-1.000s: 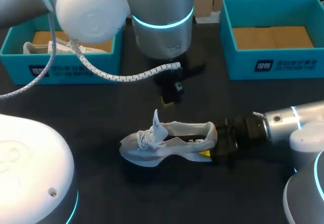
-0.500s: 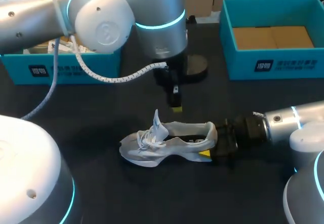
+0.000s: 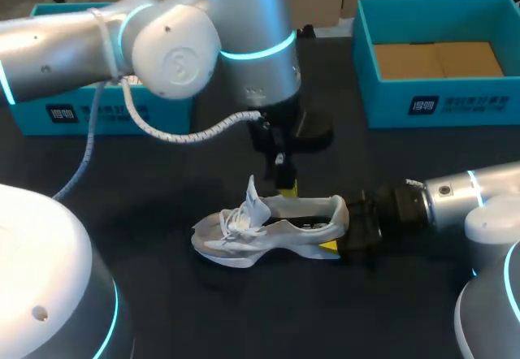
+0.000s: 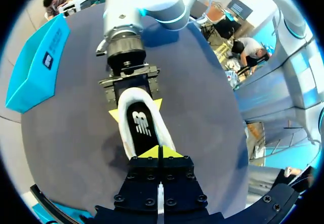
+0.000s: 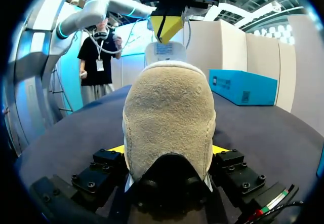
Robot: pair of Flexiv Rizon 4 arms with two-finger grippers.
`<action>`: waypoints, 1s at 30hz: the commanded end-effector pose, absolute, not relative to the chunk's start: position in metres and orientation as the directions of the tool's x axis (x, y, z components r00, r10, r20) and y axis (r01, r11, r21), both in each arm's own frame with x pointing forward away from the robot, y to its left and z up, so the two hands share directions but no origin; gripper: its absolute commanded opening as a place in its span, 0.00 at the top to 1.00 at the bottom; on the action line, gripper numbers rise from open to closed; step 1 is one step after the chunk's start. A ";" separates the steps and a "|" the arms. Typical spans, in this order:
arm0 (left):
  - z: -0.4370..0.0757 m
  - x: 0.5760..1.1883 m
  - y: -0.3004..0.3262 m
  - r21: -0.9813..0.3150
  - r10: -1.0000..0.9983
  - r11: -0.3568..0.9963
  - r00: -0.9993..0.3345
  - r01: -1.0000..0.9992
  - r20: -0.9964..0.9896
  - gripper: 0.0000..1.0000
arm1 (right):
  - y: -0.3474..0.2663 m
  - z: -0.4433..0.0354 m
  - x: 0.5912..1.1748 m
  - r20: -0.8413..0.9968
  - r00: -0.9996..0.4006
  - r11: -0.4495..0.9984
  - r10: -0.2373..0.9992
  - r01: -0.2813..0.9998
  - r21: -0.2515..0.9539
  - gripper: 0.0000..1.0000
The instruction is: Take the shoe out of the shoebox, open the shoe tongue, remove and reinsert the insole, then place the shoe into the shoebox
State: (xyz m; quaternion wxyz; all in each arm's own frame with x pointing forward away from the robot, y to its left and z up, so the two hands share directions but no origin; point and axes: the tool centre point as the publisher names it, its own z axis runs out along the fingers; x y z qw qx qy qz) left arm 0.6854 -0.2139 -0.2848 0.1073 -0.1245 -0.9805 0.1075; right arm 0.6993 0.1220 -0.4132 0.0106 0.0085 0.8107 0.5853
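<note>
The right gripper [image 5: 169,150] clamps the heel of the shoe [image 5: 169,117] from both sides. The left gripper [image 5: 167,27] hangs above the shoe, tips together. A teal shoebox [image 5: 243,86] stands near the table's [image 5: 66,145] far edge.

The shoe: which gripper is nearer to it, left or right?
Right. The right gripper grips the shoe by its heel; the left gripper hangs just above its opening, fingers together.

silver arms [image 3: 57,42], cyan rings [image 3: 258,50], white coiled cable [image 3: 192,135], black left gripper [image 4: 161,154], yellow tips.
</note>
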 end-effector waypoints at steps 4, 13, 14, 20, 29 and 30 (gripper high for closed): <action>-0.289 0.687 -0.226 -0.218 0.266 0.950 -0.944 0.223 0.194 1.00 | 0.124 -0.416 0.699 -0.008 -1.000 0.317 0.027 0.001 0.949 1.00; -0.310 0.675 -0.246 -0.166 0.287 0.952 -0.942 0.259 0.176 1.00 | 0.124 -0.416 0.699 -0.008 -1.000 0.317 0.027 0.001 0.949 1.00; -0.313 0.673 -0.247 -0.168 0.294 0.950 -0.938 0.264 0.185 1.00 | 0.124 -0.416 0.699 -0.008 -1.000 0.317 0.027 0.001 0.949 1.00; -0.327 0.664 -0.247 -0.188 0.293 0.947 -0.938 0.259 0.187 1.00 | 0.124 -0.416 0.699 -0.008 -1.000 0.317 0.027 0.001 0.949 1.00; -0.340 0.667 -0.247 -0.174 0.240 0.961 -0.963 0.216 0.126 1.00 | 0.124 -0.416 0.699 -0.008 -1.000 0.317 0.027 0.001 0.949 1.00; -0.340 0.667 -0.247 -0.175 0.240 0.961 -0.963 0.217 0.126 1.00 | 0.124 -0.416 0.699 -0.008 -1.000 0.317 0.027 0.001 0.949 1.00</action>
